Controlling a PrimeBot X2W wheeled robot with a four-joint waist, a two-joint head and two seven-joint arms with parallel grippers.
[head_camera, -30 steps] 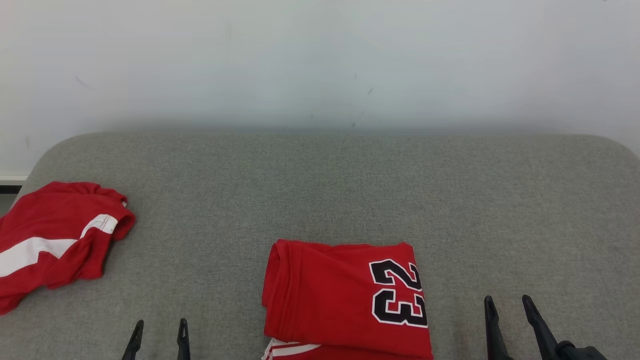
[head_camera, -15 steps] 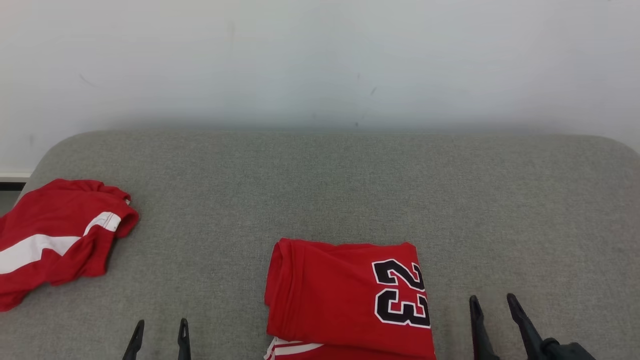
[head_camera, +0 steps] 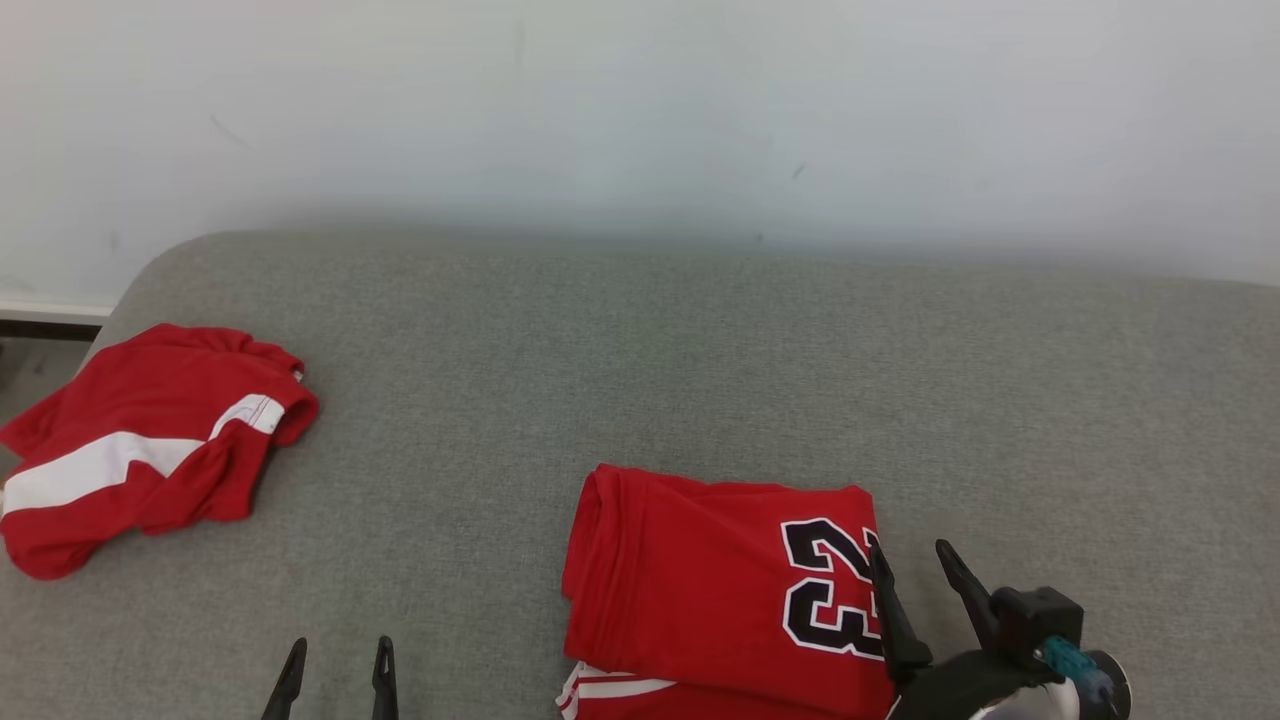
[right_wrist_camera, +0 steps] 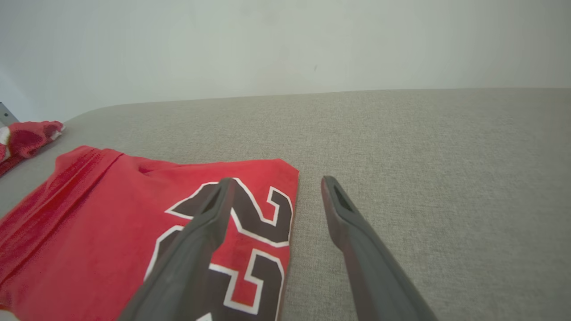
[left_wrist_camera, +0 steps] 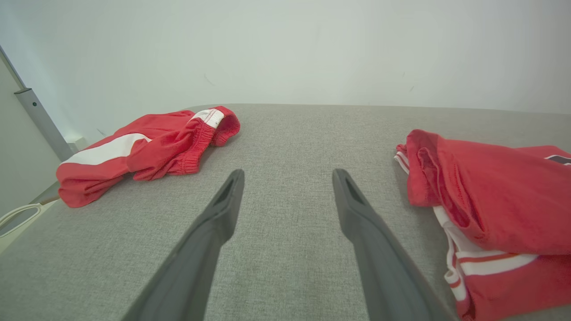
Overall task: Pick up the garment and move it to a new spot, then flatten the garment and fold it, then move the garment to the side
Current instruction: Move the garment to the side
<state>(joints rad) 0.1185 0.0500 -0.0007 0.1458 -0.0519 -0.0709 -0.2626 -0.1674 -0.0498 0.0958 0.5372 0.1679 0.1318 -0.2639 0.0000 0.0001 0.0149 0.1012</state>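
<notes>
While the right hand (head_camera: 910, 552) is coming in: it is now straddling the right edge of the folded garment (head_camera: 690, 580), whereas a second ago it was standing well clear on bare counter (head_camera: 700, 350).
Right hand state: its fingers are standing wide apart and holding nothing. One finger is hanging over the printed corner and the other over bare counter. Contact with the fabric cannot be told.
Left hand (head_camera: 340, 648): it is idling at the near edge with its fingers equally wide and empty, well apart from both garments, as it was before.
Camera: the whole head view is sitting shifted against the earlier pictures, so the garments' apparent drift is being put down to the head, not to the cloth.
Task's thing: the folded garment is lying as a neat red rectangle at the near middle of the counter, with white-striped trim (head_camera: 600, 690) peeking from its lower edge.
Second red garment (head_camera: 150, 440): it is lying crumpled at the far left of the counter, showing a white stripe, and nothing is touching it.
Meaning for the task: folding is looking done. In my judgement the right hand is lining up a grasp on that edge for the move to the side.
Writing: black numerals (head_camera: 830, 590) outlined in white are reading "23", sideways in the head view. No brand or label is showing legibly.
</notes>
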